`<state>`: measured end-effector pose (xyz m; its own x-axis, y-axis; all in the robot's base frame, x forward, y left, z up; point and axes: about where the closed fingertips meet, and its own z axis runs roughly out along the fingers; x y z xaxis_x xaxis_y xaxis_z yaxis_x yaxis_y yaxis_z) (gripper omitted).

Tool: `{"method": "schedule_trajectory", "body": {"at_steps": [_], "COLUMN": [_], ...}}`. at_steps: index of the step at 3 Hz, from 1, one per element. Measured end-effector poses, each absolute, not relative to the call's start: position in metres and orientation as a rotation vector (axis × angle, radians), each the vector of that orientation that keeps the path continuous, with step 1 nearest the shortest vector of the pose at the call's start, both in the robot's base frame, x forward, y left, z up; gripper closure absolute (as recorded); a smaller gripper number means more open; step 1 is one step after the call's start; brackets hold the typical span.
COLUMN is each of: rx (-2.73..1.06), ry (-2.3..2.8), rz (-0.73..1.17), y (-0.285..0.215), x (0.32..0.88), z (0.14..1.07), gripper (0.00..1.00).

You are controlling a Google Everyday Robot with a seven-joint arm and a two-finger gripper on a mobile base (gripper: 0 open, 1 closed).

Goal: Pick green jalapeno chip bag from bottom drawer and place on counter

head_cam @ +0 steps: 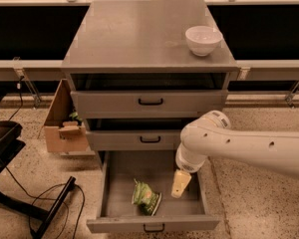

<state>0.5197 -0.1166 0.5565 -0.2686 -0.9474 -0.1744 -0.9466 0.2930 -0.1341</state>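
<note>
The green jalapeno chip bag (146, 198) lies crumpled on the floor of the open bottom drawer (152, 224), near its front middle. My gripper (181, 183) hangs down from the white arm inside the drawer, to the right of the bag and apart from it. It holds nothing that I can see. The counter (139, 34) is the flat grey top of the cabinet, above the two upper drawers.
A white bowl (203, 39) stands at the counter's right front. The two upper drawers (149, 103) are pulled slightly out. A cardboard box (65, 126) sits on the floor left of the cabinet. Black chair legs and a cable (45, 203) lie at lower left.
</note>
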Motion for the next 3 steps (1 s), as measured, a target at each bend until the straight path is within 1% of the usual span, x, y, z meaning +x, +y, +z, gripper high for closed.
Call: {"method": "schedule_trajectory", "body": {"at_steps": [1, 3], "rx": [-1.750, -1.722], "ry": [2.346, 2.247], "rz": [0.003, 0.146], "y": [-0.117, -0.066], "x": [0.518, 0.561], "z": [0.553, 0.448], "gripper": [0.00, 0.00]}}
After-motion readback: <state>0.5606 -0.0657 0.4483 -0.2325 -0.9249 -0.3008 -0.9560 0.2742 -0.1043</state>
